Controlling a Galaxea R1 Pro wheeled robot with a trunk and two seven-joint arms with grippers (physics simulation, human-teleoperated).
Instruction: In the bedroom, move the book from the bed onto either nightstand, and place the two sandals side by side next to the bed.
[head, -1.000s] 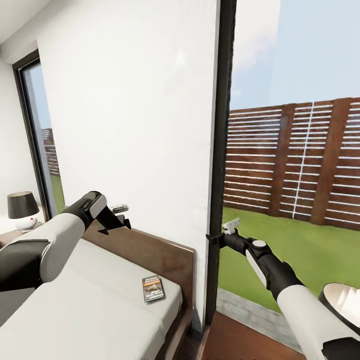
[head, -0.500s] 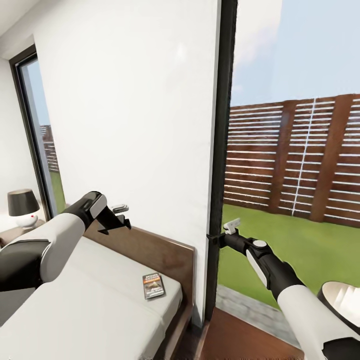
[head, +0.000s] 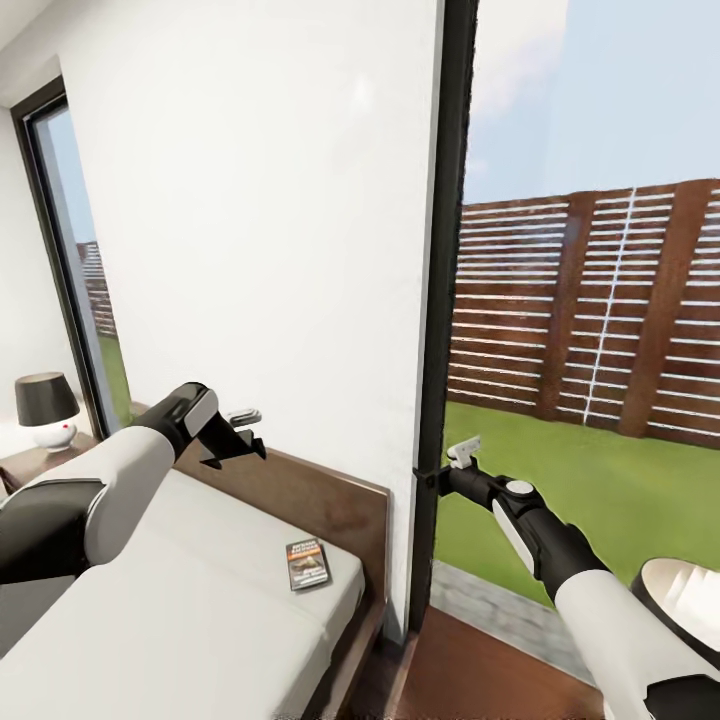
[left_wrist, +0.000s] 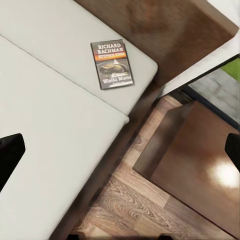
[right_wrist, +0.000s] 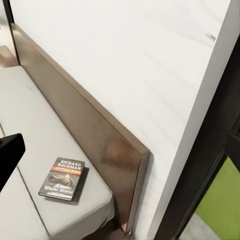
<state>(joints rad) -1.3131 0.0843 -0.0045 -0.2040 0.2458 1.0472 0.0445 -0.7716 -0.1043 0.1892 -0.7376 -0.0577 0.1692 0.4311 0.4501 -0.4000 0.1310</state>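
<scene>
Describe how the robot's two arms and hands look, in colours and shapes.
Both arms are smooth white rounded shells with black joint sections. The left hand is black with a pale grey bracket on top. The right hand has black fingers and a whitish bracket on a slim black wrist bearing a round white cap. No cables or markings are visible.

Both arms reach forward in the head view, white forearms ending in black wrists. The left hand (head: 243, 432) is raised with its fingers spread apart, holding nothing. The right hand (head: 462, 452) stretches out lower, its black fingers parted and likewise holding nothing.
</scene>
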